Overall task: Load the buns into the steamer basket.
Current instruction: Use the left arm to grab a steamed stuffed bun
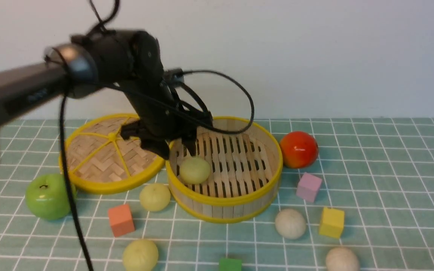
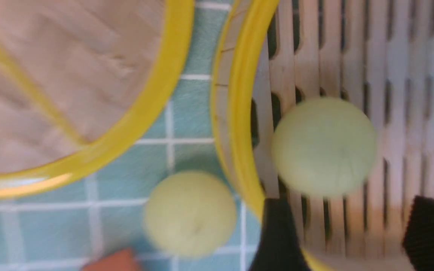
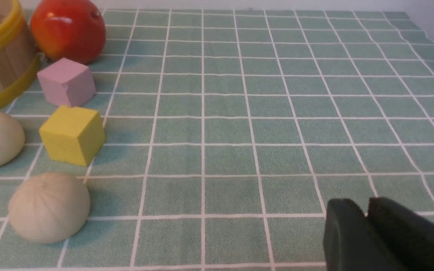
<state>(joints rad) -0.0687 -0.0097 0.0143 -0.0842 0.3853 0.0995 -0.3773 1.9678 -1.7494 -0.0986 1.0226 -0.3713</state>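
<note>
Black jaws of the left gripper (image 2: pixel 349 205) stand wide apart and hold nothing. Just beyond them one pale yellow-green round bun (image 2: pixel 324 146) lies free on the slatted floor of the round bamboo steamer basket (image 2: pixel 239 113). Outside it, on the green checked cloth (image 1: pixel 390 188), rest two more greenish buns (image 1: pixel 155 197) and two off-white buns (image 1: pixel 290 223) (all apart from the basket). The right gripper (image 3: pixel 365 209) has its jaws nearly together and empty.

Steamer basket (image 1: pixel 239 198): round, deep bamboo, yellow rims, pale slatted floor, standing upright. Yellow-green bun (image 1: pixel 194 170) lies inside on the slats, near the left wall. Second yellow-green bun (image 1: pixel 155 197) outside, just beside the front-left wall. Third yellow-green bun (image 1: pixel 140 255) nearer the camera, apart. Off-white bun (image 1: pixel 290 223) front-right of basket; second off-white bun (image 1: pixel 341 259) nearer the camera, to its right.
</note>
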